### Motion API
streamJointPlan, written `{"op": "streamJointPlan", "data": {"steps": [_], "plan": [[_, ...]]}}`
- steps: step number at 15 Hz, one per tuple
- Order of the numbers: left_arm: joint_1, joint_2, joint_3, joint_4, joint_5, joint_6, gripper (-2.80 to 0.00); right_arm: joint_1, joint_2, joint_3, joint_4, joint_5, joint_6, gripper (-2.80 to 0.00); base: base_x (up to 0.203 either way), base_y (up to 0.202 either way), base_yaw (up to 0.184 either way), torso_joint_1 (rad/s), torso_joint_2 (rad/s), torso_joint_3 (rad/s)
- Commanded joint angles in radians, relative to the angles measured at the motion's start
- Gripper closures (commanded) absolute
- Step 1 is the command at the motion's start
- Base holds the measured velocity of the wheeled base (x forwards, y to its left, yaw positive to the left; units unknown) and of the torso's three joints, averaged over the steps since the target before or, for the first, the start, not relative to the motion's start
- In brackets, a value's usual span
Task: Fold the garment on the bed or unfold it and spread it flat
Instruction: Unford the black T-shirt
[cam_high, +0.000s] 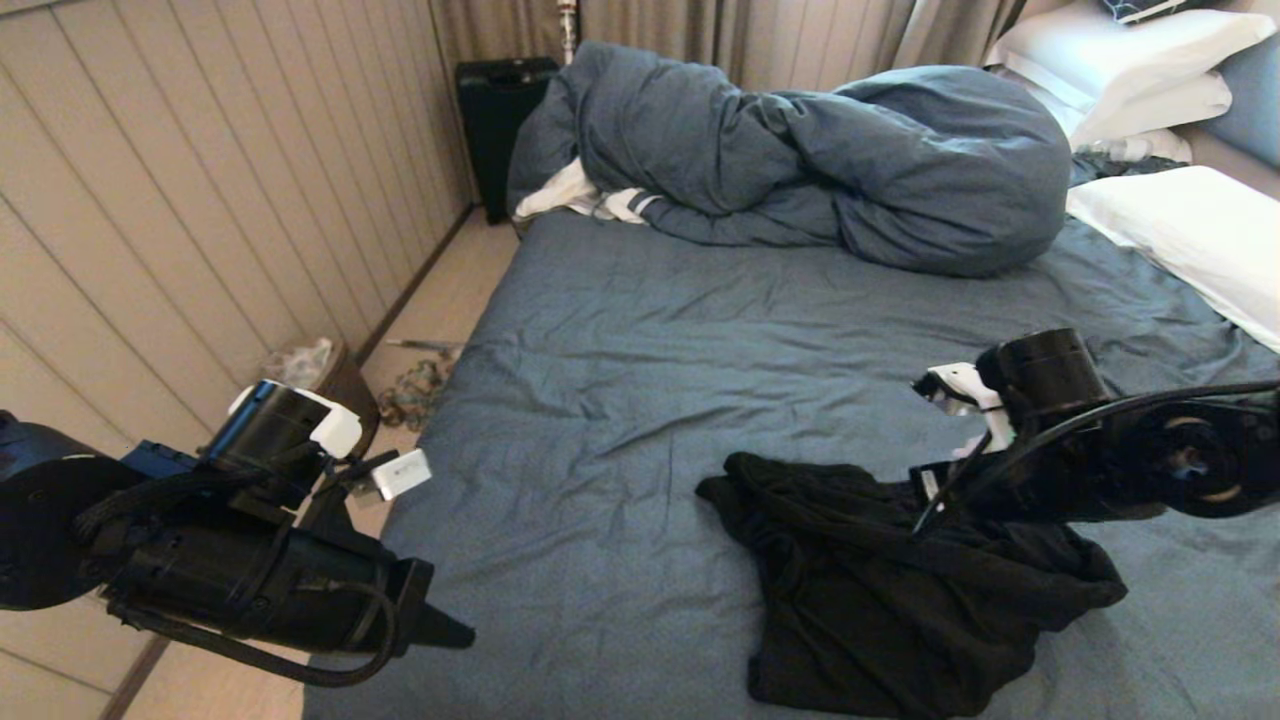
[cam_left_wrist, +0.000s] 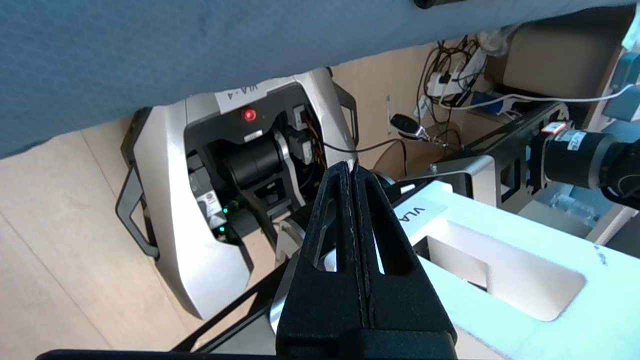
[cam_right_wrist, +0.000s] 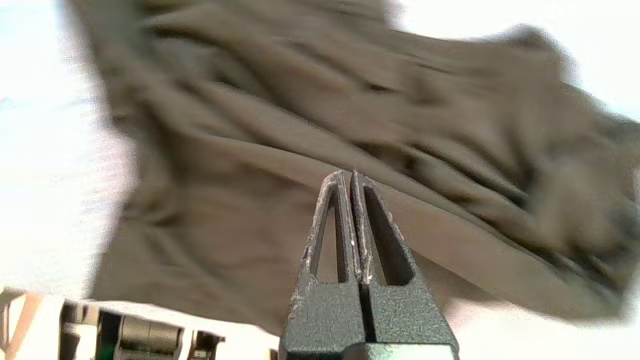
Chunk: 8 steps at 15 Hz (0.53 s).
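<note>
The black T-shirt (cam_high: 900, 580) lies crumpled on the bed (cam_high: 640, 400) just under and ahead of the right hand (cam_right_wrist: 353, 176), whose fingers are pressed together on nothing, while the left hand (cam_left_wrist: 353, 167), likewise pinched together and empty, hangs beside the bed.

The left arm (cam_high: 230, 560) hangs low at the left, its gripper (cam_left_wrist: 352, 172) pinched closed and empty. The right arm (cam_high: 1120, 450) reaches in from the right, its gripper (cam_right_wrist: 352, 177) likewise closed and empty.
</note>
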Motion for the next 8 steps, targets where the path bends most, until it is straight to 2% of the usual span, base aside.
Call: {"op": "streamJointPlan", "data": {"steps": [1, 4, 5, 8], "plan": [[-0.006, 0.002, 0.001, 0.001, -0.002, -0.009, 0.0, 0.071, 0.095, -0.05, 0.003, -0.007, 0.003, 0.0, 0.0, 0.0, 0.0, 0.0, 0.0, 0.0], [-0.006, -0.012, 0.002, -0.002, 0.0, -0.012, 0.0, 0.157, 0.178, -0.143, 0.009, -0.069, 0.005, 0.0, 0.0, 0.0, 0.0, 0.0, 0.0, 0.0], [-0.006, -0.012, 0.002, -0.002, 0.0, -0.012, 0.0, 0.172, 0.202, -0.17, 0.013, -0.098, 0.005, -2.8, 0.0, 0.0, 0.0, 0.0, 0.0, 0.0], [-0.006, -0.015, 0.007, -0.002, 0.0, -0.012, 0.0, 0.212, 0.237, -0.251, 0.017, -0.116, 0.001, -2.8, 0.0, 0.0, 0.0, 0.0, 0.0, 0.0]]}}
